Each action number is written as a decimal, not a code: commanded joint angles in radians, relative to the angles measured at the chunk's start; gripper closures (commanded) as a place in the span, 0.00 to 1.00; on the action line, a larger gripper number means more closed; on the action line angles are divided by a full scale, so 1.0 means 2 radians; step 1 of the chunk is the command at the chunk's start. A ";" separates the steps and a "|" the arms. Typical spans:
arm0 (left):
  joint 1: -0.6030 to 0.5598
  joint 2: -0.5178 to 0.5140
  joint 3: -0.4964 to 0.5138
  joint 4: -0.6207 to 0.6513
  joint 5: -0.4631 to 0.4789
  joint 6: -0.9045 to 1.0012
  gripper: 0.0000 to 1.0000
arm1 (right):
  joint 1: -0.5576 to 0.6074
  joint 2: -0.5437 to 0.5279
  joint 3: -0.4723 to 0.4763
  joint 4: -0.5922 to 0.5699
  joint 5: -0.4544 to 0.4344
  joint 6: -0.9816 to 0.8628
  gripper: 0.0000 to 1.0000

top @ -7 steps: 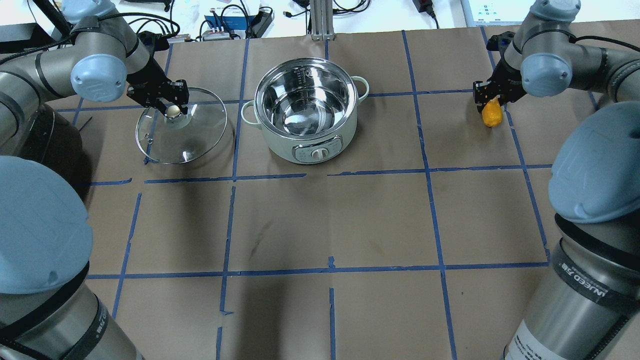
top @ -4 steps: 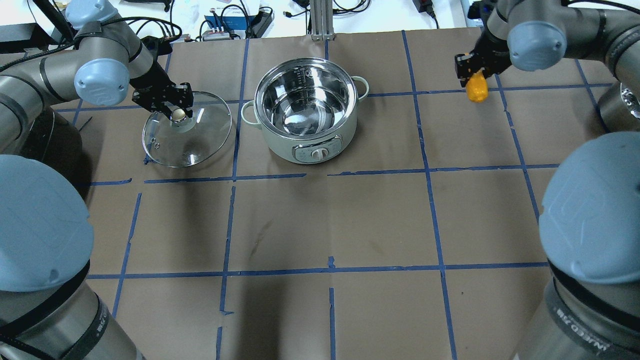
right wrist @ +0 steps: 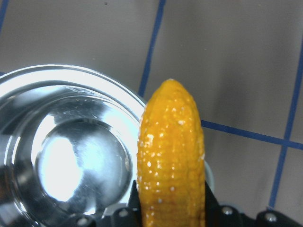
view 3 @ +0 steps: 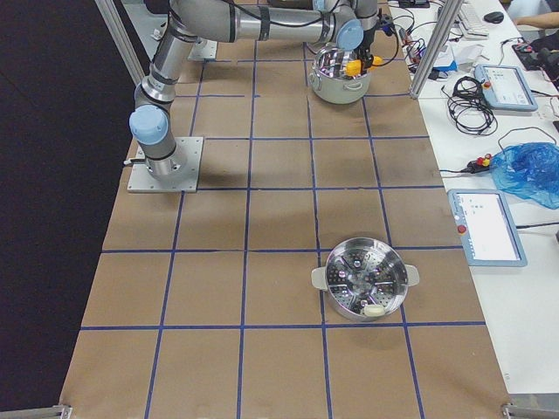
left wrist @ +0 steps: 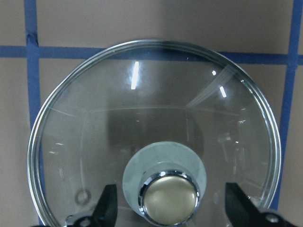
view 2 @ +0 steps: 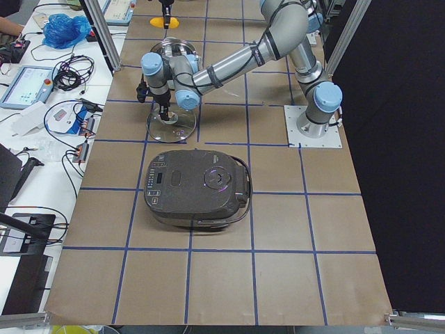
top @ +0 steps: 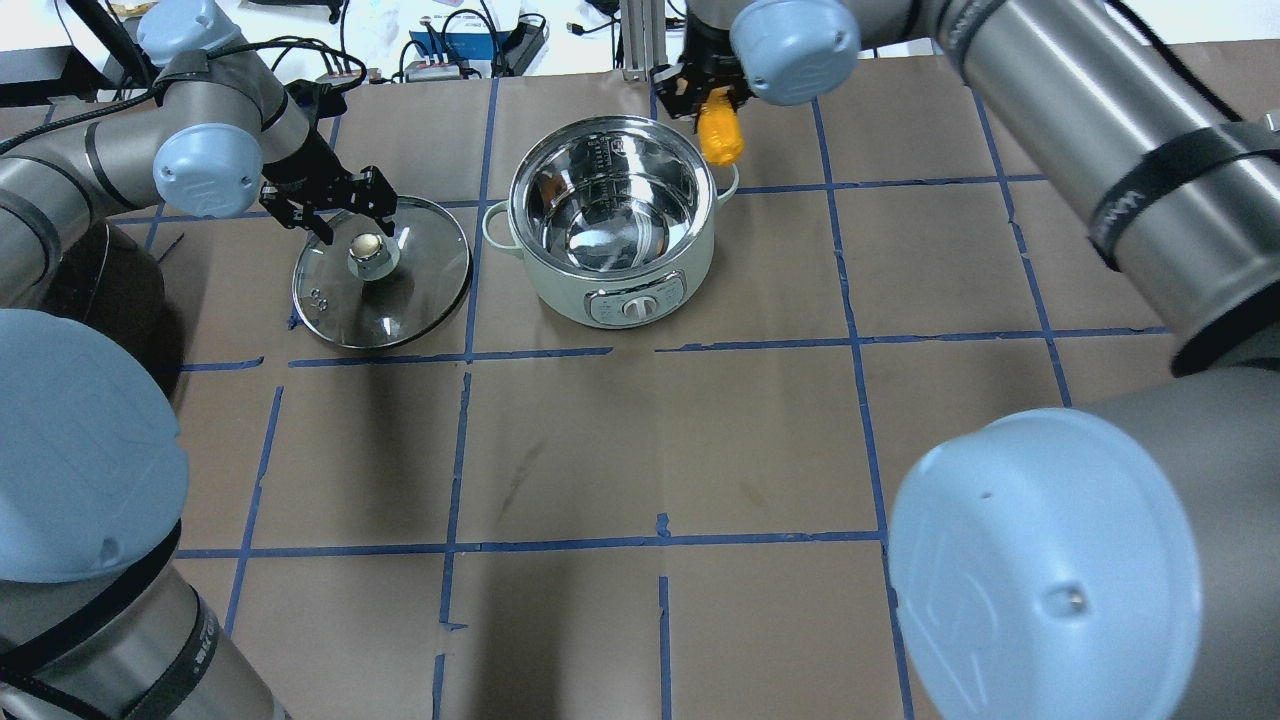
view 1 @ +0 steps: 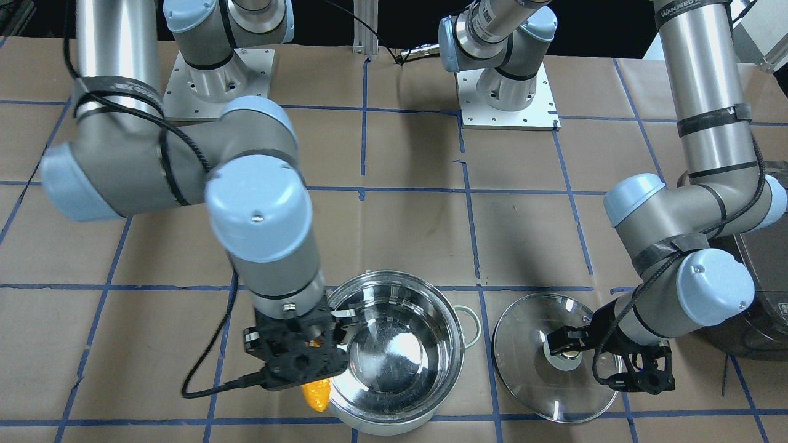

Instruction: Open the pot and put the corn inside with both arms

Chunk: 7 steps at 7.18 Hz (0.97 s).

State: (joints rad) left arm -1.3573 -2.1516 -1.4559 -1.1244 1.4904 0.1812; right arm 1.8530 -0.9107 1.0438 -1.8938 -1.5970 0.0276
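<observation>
The pot stands open and empty at the far middle of the table. Its glass lid lies flat on the table to its left. My left gripper is open, its fingers on either side of the lid knob without touching it. My right gripper is shut on the corn and holds it level in the air, just outside the pot's far right rim, above a side handle. The right wrist view shows the corn beside the pot's rim.
A large dark rice cooker sits at the table's left end, close behind my left arm. A second steel pot with a steamer insert stands far off at the right end. Cables and boxes line the far edge.
My right arm has carried the corn left from the table's right side to the pot's far rim. My left gripper has set the lid flat and opened off the knob.
</observation>
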 commanded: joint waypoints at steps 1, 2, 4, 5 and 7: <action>-0.015 0.040 0.007 -0.033 0.038 0.000 0.00 | 0.044 0.070 -0.059 0.003 -0.014 0.036 0.96; -0.023 0.097 0.005 -0.086 0.068 0.000 0.00 | 0.048 0.082 -0.058 0.003 -0.016 0.037 0.95; -0.031 0.195 -0.002 -0.177 0.069 0.000 0.00 | 0.063 0.091 -0.032 0.002 -0.016 0.045 0.75; -0.035 0.224 0.000 -0.211 0.065 -0.001 0.00 | 0.064 0.090 -0.013 -0.019 -0.016 0.044 0.72; -0.048 0.274 0.000 -0.236 0.064 -0.001 0.00 | 0.063 0.089 -0.009 -0.028 -0.015 0.041 0.01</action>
State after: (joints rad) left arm -1.4397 -1.6631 -1.4519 -1.5607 1.6196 0.1797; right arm 1.9788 -0.7315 1.0185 -1.9401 -1.6277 0.1140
